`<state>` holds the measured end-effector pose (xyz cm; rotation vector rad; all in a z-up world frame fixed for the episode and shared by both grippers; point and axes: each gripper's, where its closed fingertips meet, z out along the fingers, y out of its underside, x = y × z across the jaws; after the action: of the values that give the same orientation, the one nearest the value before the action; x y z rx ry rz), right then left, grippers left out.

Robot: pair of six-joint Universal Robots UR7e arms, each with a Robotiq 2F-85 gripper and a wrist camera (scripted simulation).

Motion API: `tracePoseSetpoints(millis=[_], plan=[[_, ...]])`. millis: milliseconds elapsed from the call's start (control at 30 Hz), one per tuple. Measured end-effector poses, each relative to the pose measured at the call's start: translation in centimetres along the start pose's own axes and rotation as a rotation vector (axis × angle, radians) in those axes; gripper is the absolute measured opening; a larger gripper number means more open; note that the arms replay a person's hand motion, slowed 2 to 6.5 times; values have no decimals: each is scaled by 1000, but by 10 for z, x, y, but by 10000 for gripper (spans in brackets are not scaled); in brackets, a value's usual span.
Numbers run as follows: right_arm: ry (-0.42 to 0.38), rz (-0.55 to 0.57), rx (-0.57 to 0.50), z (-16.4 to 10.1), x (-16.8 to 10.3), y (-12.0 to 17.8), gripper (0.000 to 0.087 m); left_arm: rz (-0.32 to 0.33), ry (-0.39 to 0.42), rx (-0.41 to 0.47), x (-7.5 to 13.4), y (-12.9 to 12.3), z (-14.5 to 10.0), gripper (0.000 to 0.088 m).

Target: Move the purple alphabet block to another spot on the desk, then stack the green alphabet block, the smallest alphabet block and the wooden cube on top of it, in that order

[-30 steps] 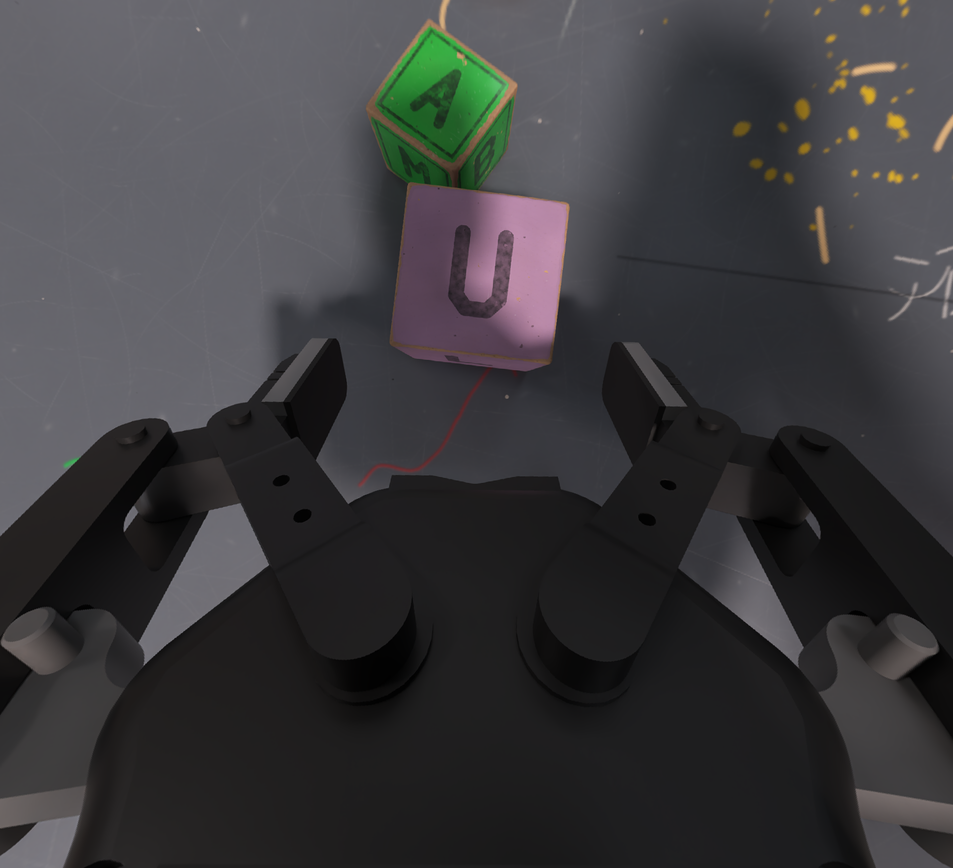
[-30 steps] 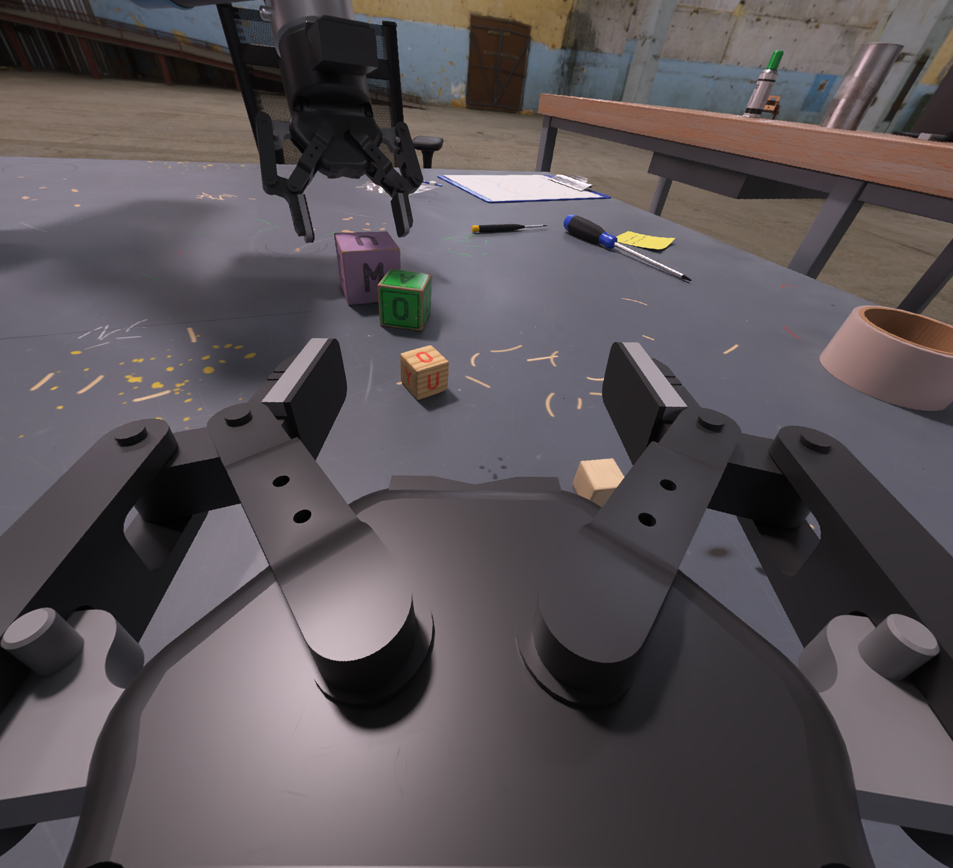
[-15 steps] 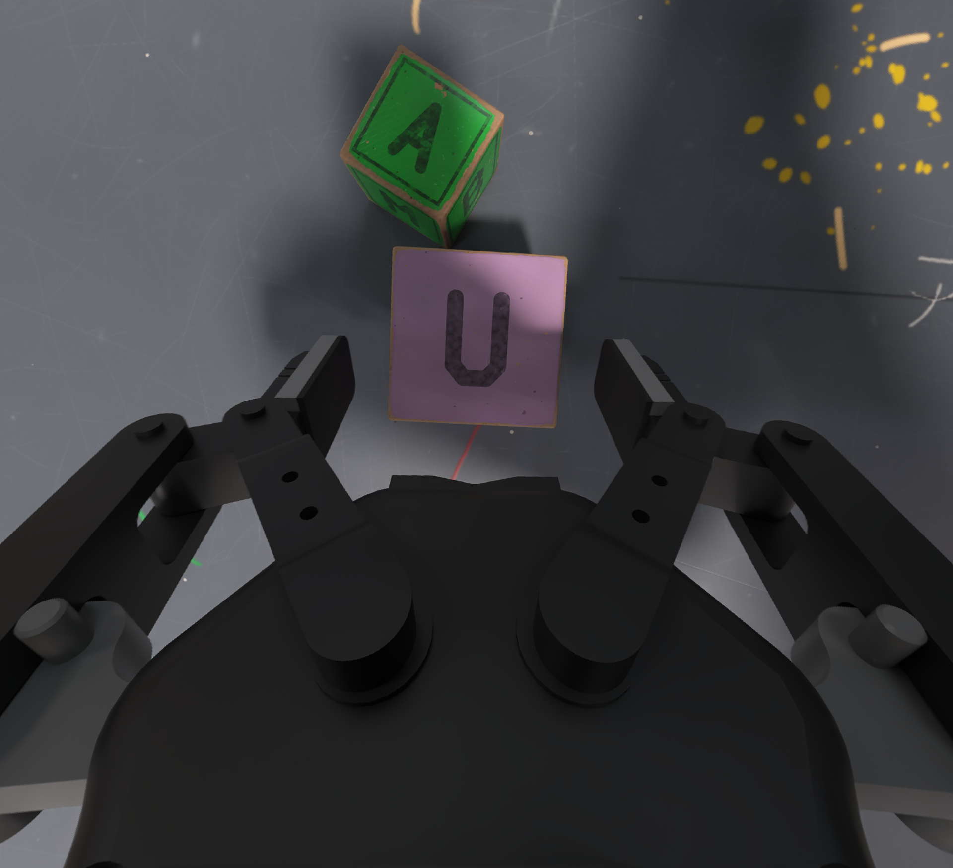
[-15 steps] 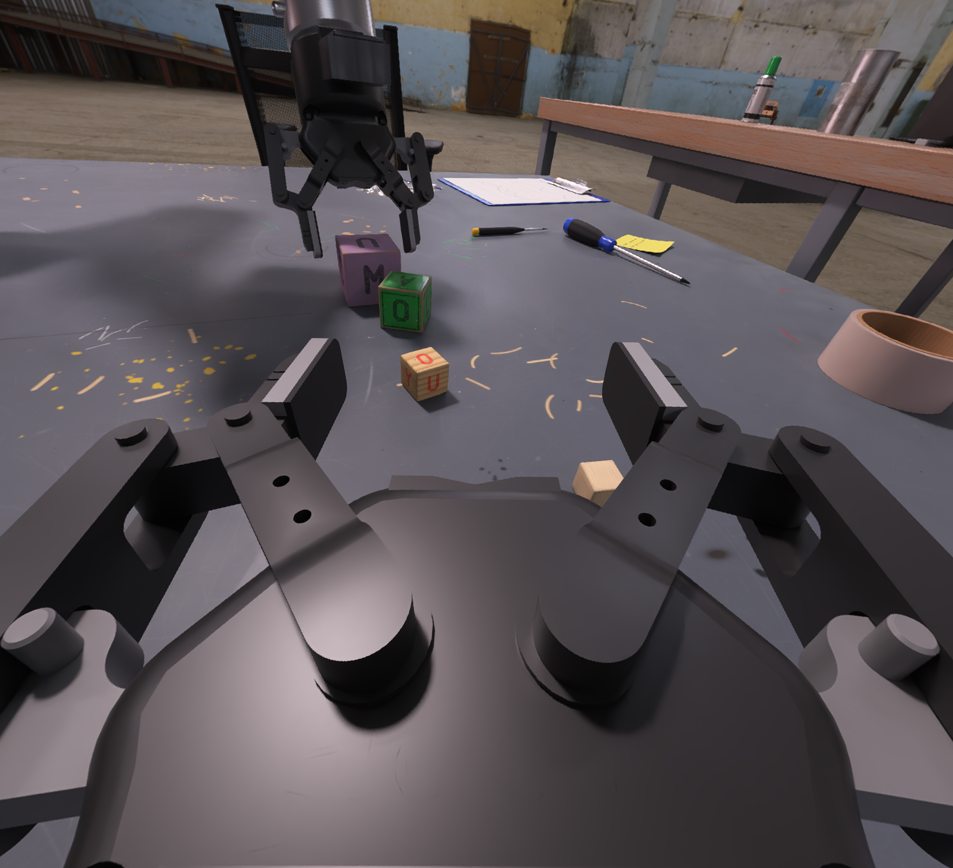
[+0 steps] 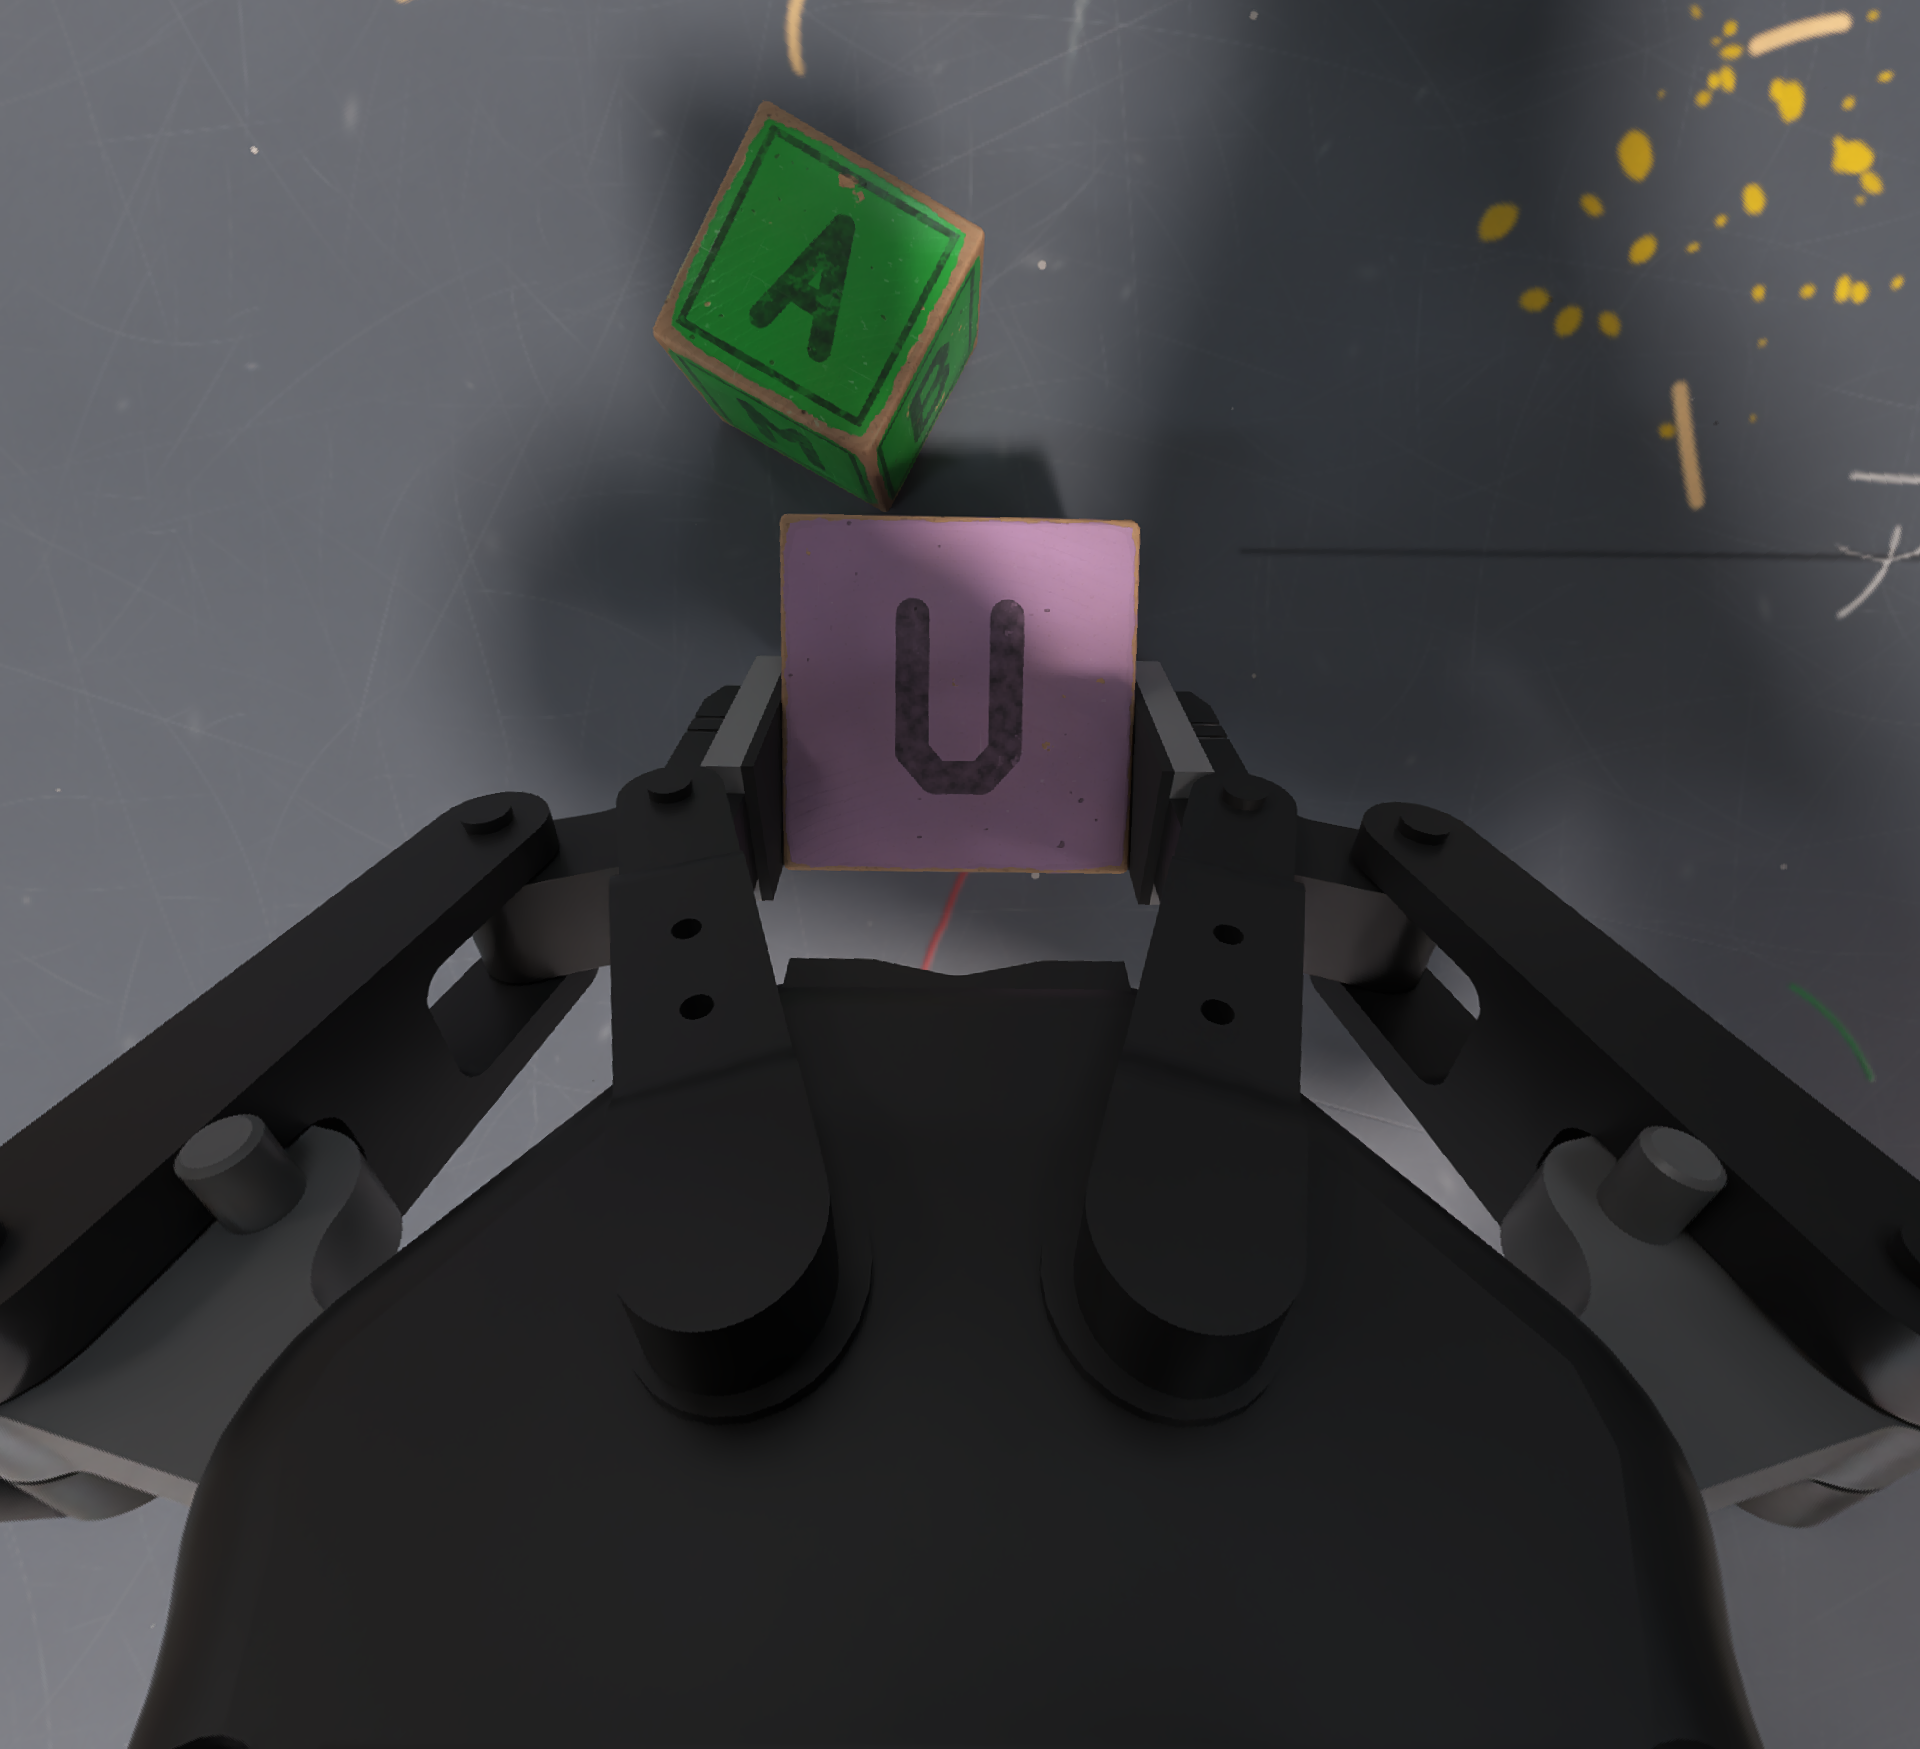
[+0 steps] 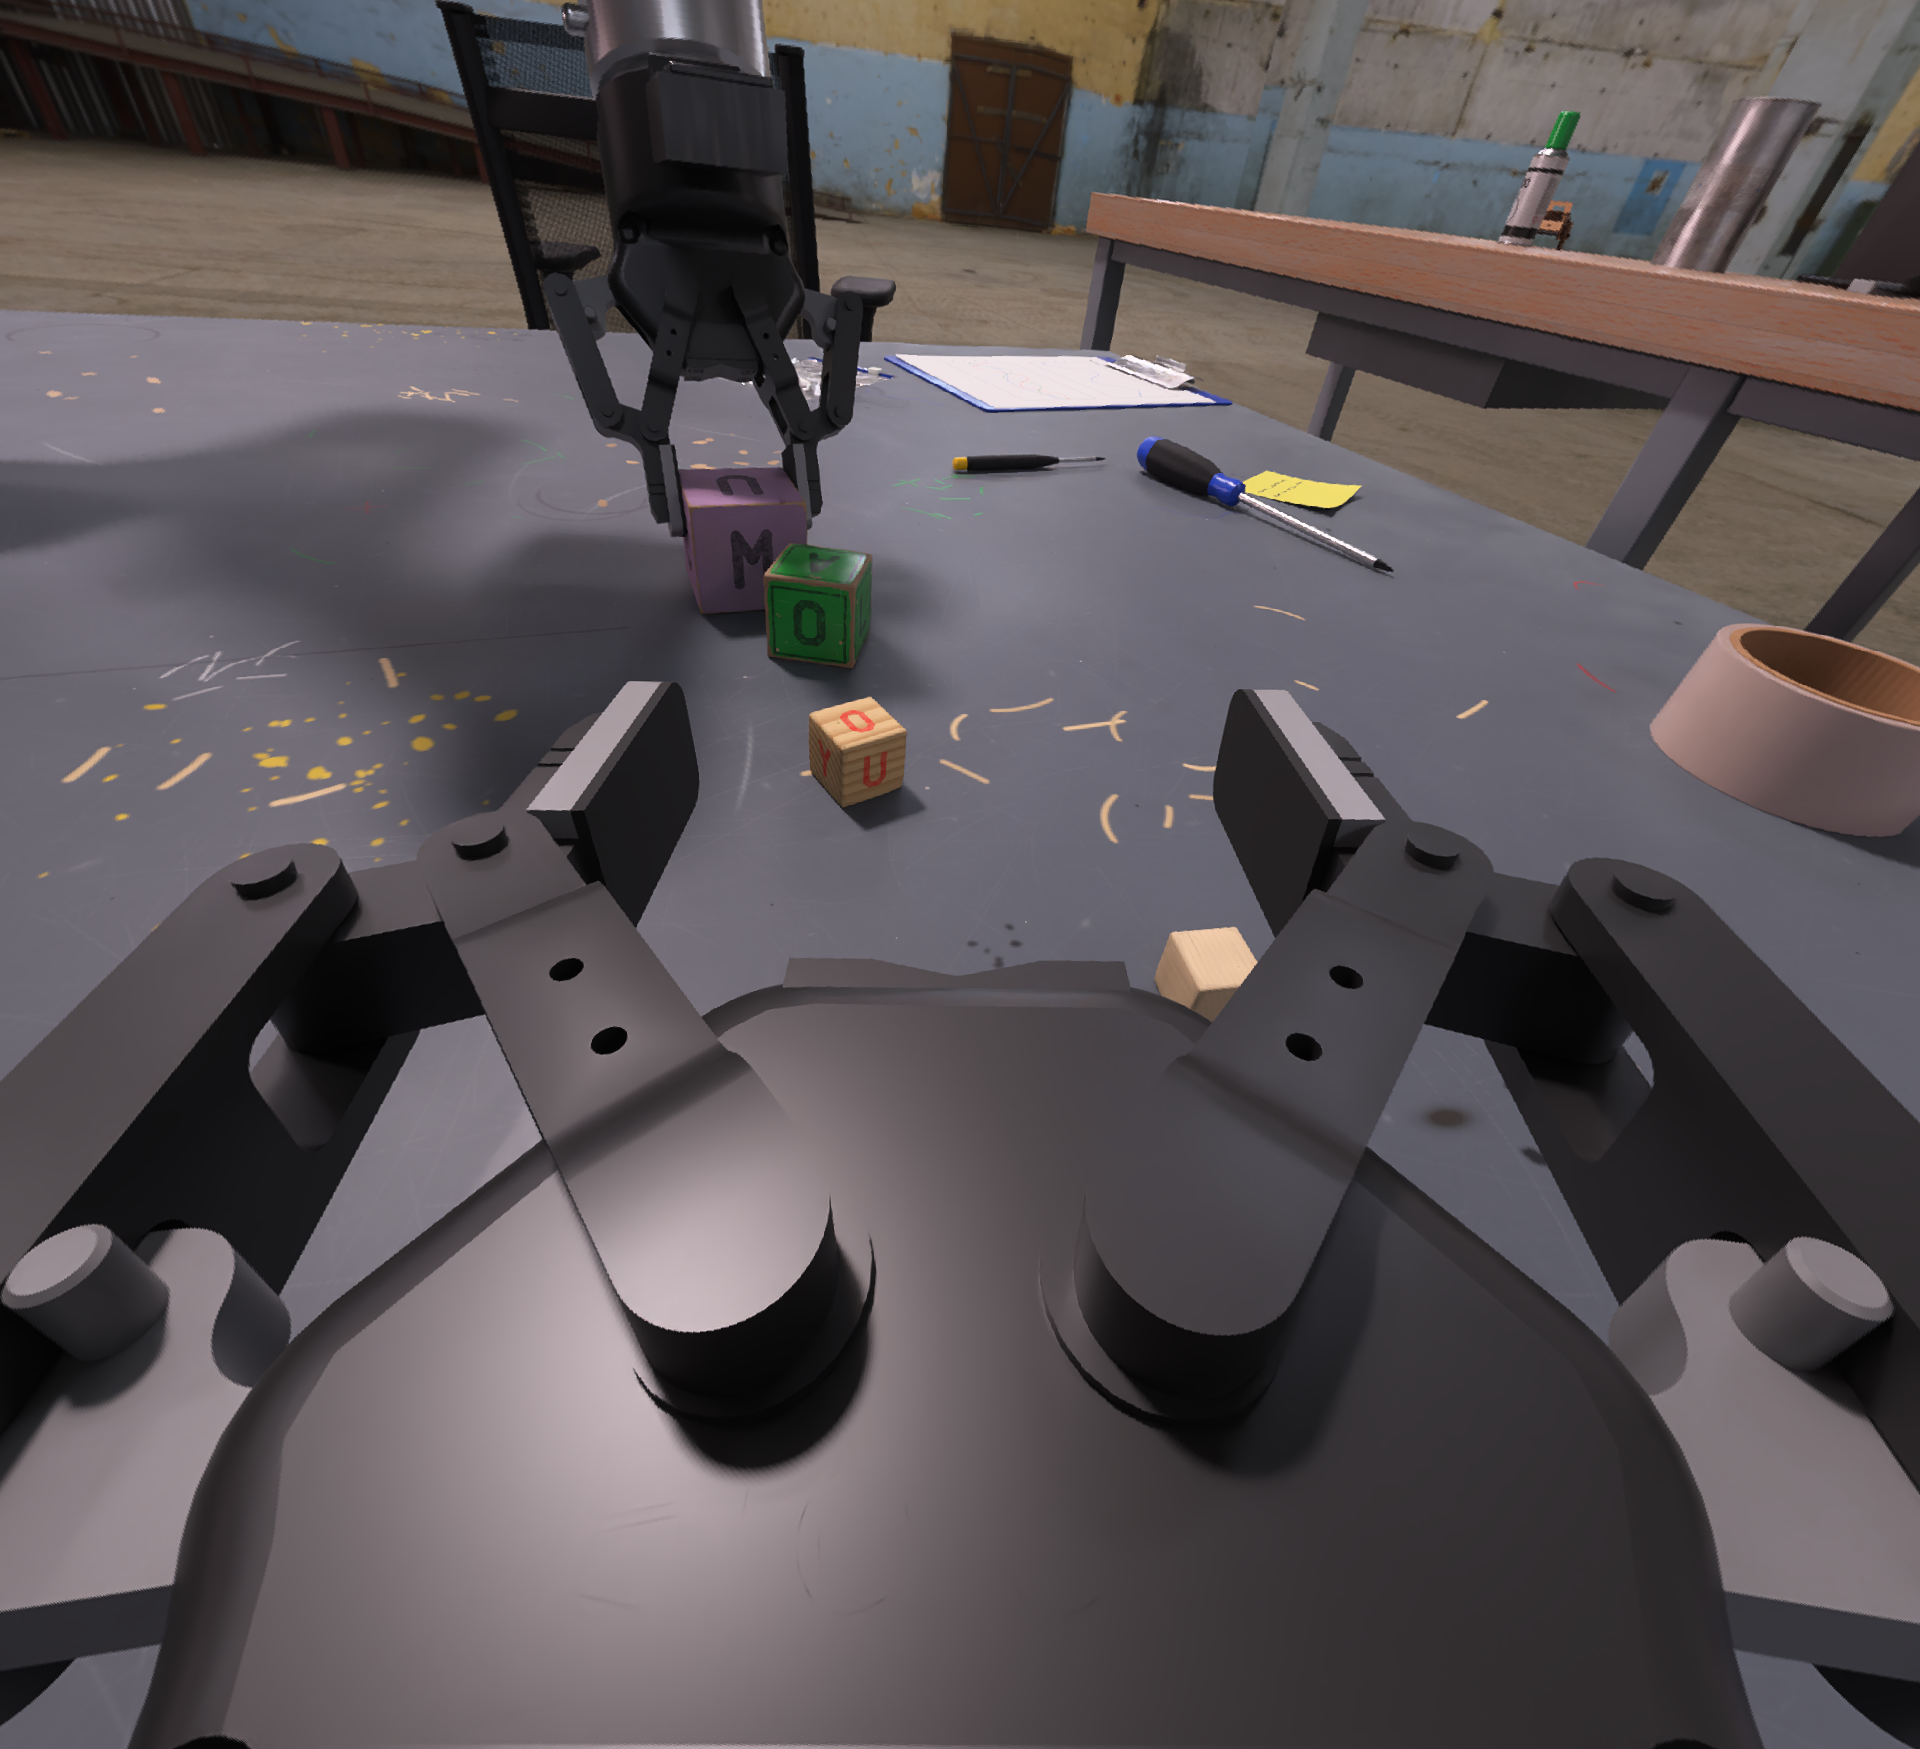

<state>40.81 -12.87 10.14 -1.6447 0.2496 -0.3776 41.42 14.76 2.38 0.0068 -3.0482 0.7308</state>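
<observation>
Contact is new: half a second ago the left claw (image 5: 956, 743) stood open around the purple alphabet block (image 5: 956, 697); now its pads press both sides at frame centre, block apparently resting on the surface (image 5: 312, 452). Lifting looks next. Green alphabet block (image 5: 821, 297) sits just above, nearly touching. Right claw (image 6: 956, 764) hangs wide open, empty.
</observation>
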Motion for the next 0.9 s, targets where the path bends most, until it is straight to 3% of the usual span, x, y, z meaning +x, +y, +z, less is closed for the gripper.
tracePoseSetpoints(millis=[467, 900], plan=[[-1, 1, 0, 0, 0, 0, 854, 66, -40, -46, 6, -2, -6, 511], [-1, -1, 0, 0, 0, 0, 854, 141, -43, -43, 19, -23, -16, 511]])
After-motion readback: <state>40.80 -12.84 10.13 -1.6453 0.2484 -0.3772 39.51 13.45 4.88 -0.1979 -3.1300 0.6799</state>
